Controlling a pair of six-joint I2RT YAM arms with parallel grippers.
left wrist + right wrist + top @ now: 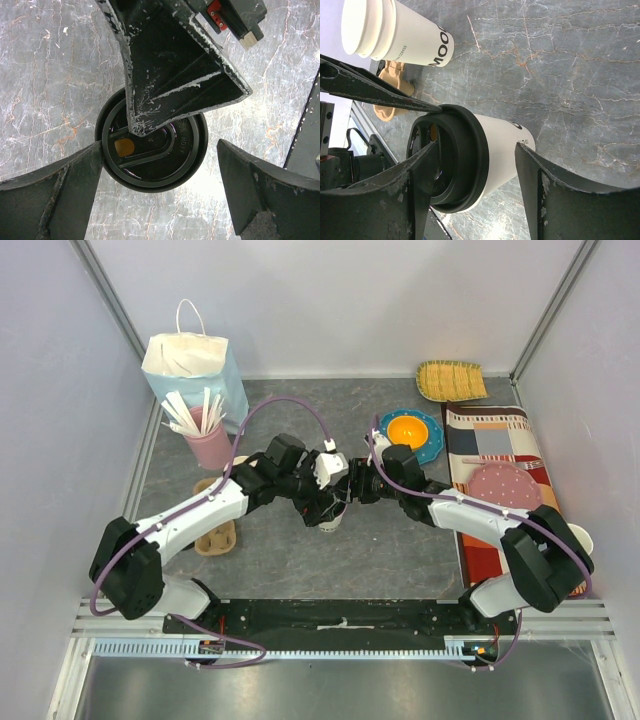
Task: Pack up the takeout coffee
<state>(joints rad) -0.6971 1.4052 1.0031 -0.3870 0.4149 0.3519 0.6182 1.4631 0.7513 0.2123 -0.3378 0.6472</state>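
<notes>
1. Left wrist view: the takeout coffee stands upright mid-table, a bit nearer the near edge than the far one, w/ both arms crowded over it.
2. My left gripper is spread as wide as it goes, straddling the cup and holding nothing; one finger sits right at the lid rim.
3. My right gripper has its jaws parted. One finger lies across the lid top, the other beside the paper wall. I see no clamp on the cup.
4. Risk, as I judge it: an off-centre push from that top finger could tip the cup.
5. Risk: a hard squeeze from the left jaws could buckle the paper wall & pop the lid. Orange shows through the sip opening, so a spill looks likely.
6. Risk: the two grippers are v. close, so they could clash fingers on any move.
7. Materials: the lid is glossy black plastic, round, w/ a raised rim & embossed lettering. The cup is smooth white paper, tapering, w/ dark print.
8. The fingers are black wedges, scuffed white. The table is grey w/ a marbled, stone-look surface.
9. The paper bag waits at the far left corner. The moulded pulp carrier is nearer the left edge.
</notes>
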